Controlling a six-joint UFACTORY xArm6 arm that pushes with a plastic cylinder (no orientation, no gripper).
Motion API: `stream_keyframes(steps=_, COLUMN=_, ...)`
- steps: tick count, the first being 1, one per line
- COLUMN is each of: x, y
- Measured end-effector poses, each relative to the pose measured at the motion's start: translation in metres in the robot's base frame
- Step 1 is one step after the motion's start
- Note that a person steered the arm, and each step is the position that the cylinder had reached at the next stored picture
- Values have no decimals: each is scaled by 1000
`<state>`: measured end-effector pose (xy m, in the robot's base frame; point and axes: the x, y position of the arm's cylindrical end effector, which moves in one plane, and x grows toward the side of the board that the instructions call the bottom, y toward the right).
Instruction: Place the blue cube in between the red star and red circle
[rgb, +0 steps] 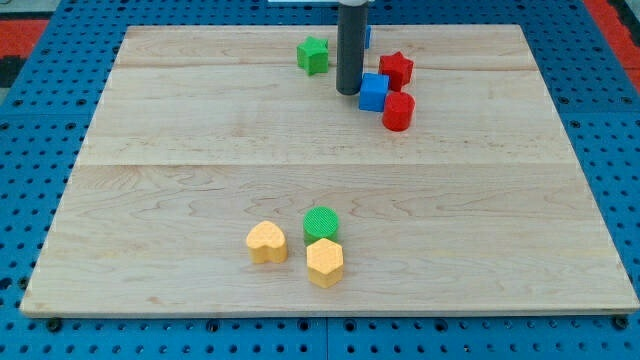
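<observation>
The blue cube sits on the wooden board near the view's top, right of centre. The red star touches it from the upper right. The red circle, a short cylinder, touches it from the lower right. The cube lies between the two, slightly to their left. My tip is the lower end of the dark rod and stands just left of the blue cube, very close to or touching its left face.
A green star lies left of the rod. Another blue block shows partly behind the rod at the top. A green circle, a yellow heart and a yellow hexagon sit near the view's bottom.
</observation>
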<state>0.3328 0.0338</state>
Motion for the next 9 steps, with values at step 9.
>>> stream_keyframes(steps=9, x=-19, y=19)
